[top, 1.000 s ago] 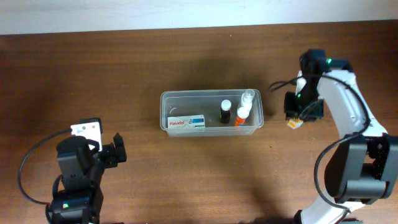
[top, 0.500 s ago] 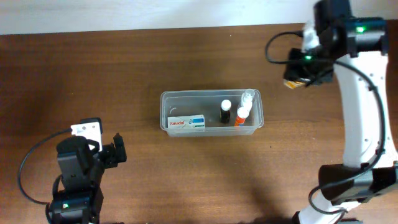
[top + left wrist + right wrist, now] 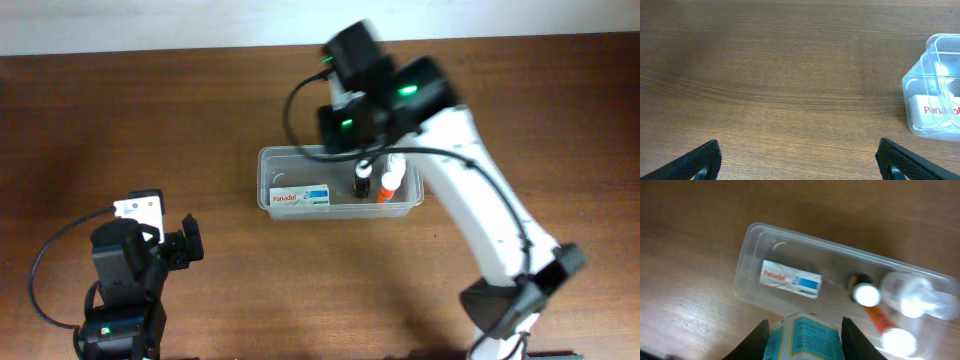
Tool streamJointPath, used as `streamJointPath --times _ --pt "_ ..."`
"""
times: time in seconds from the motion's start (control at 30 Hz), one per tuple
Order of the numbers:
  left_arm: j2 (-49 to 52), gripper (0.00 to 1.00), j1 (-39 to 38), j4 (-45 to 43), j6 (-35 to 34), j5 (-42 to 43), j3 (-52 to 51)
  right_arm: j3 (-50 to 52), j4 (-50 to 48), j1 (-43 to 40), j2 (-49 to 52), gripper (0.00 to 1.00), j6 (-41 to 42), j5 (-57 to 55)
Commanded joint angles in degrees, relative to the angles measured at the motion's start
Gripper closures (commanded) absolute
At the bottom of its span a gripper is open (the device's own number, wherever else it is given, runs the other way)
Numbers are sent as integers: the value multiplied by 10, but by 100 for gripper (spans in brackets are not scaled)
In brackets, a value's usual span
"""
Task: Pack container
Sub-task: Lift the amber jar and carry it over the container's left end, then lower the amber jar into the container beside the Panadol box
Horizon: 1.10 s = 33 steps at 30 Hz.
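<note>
Right jaws clamped on teal-labelled carton (image 3: 802, 339), held above container (image 3: 747, 265), which is set at centre of worktop (image 3: 150, 110). Panadol box (image 3: 791, 279), white-capped dark bottle (image 3: 865, 294) and orange bottle (image 3: 876, 318) seen inside tub. Left jaws spread wide, parked well above worktop at front-left, well apart from container.

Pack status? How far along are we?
Done: Panadol box, dark bottle, orange tube and clear bottle sit in the container. In hand: right gripper holds a teal-labelled pack over the container, not yet released. Remaining: drop it in; no other loose items in view. Left gripper is open, idle.
</note>
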<state>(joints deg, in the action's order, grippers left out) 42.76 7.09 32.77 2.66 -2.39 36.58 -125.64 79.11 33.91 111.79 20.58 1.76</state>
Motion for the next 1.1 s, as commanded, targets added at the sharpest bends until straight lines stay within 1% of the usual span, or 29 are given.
streamJointPath --times 0.0,0.13,0.37,0.73,1.07 --pt "0 1 -1 -2 11 -4 -1 -10 -16 34 58 65 24 -38" --pt "0 1 -1 -2 11 -4 -1 -10 -28 47 116 65 24 -40" --pt "0 1 -1 -2 11 -4 -1 -10 -36 41 187 65 24 -40" --pt "0 1 -1 -2 11 -4 -1 -10 -80 35 207 65 25 -40" --pt "0 1 -1 -2 11 -4 -1 -9 -91 36 220 65 38 -38"
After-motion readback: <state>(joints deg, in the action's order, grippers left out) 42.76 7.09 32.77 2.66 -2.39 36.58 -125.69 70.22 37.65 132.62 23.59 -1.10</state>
